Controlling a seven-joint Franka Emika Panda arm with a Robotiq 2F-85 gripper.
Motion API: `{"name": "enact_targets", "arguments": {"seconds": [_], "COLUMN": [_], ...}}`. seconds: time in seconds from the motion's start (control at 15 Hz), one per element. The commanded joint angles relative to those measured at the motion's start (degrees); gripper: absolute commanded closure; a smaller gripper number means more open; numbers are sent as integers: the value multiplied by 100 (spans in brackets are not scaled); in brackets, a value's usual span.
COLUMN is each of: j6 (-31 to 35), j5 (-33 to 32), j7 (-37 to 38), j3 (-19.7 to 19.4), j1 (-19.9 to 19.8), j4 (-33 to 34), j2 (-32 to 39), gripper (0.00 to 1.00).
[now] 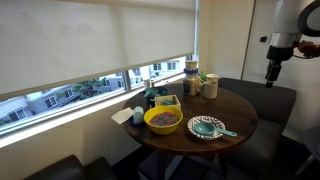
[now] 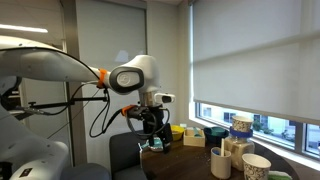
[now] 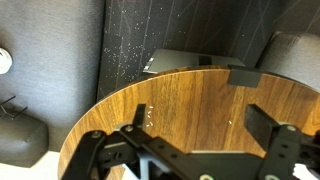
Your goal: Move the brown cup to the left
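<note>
The gripper (image 2: pixel 152 132) hangs over the table (image 3: pixel 200 100) edge, jaws wide and empty, ready to take a cup. The brown cup (image 2: pixel 220 164) stands well beyond it among other cups (image 2: pixel 256 166), outside the wrist view, so I judge an approach comes first.

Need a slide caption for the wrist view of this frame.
Open pincer hovering empty over the edge of the round wooden table, dark upholstered seating beyond.

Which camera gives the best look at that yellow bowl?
An exterior view: the yellow bowl sits unobstructed on the table. In the other exterior view showing cups, the bowl is less clear; the wrist view shows tabletop, no bowl.
</note>
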Motion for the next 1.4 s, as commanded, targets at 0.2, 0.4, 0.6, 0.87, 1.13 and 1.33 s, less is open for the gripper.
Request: {"name": "enact_targets", "arguments": {"seconds": [0.2, 0.4, 0.6, 0.87, 1.13, 1.33], "j6": [1229, 2187, 2656, 2654, 2623, 2667], "j5": [301, 766, 1128, 1459, 1861, 2120], "j7": [129, -63, -332, -1124, -1652, -1763], "j3": [-144, -361, -492, -656, -624, -406], "j1": [161, 365, 496, 525, 388, 291], "j4": [-75, 141, 485, 1220, 1967, 2295], "j2": [204, 841, 1568, 2424, 3168, 3578], "gripper": [0, 0, 0, 0, 0, 0]}}
